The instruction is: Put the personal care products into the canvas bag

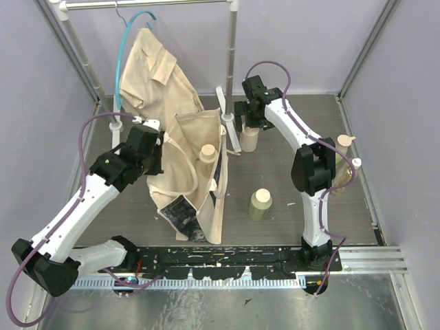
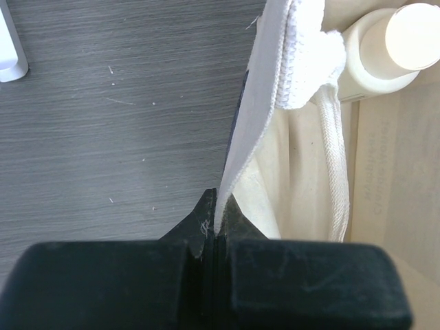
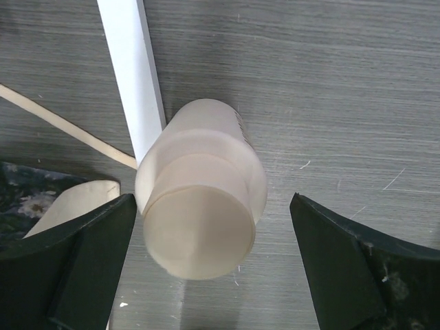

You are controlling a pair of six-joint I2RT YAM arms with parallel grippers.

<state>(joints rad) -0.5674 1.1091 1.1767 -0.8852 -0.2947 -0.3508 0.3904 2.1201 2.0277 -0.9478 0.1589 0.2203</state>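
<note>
now: left end effector (image 2: 216, 230) clamped tight on rim of canvas bag (image 2: 256, 103), holding mouth open so bottles can drop in. one cream-capped bottle (image 1: 207, 152) already inside. right end effector (image 3: 210, 258) spread wide, straddling upright cream bottle (image 3: 203, 220) on table (image 3: 330, 82), not gripping yet. yellow-green bottle (image 1: 260, 204) waits beside bag. two more bottles (image 1: 343, 146) stand far right.

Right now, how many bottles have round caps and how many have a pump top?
Round-cap bottles: 4 (bagged bottle in the canvas bag, cream bottle under the right claw, yellow-green bottle, far-right bottle)
Pump-top bottle: 1
Total: 5
</note>
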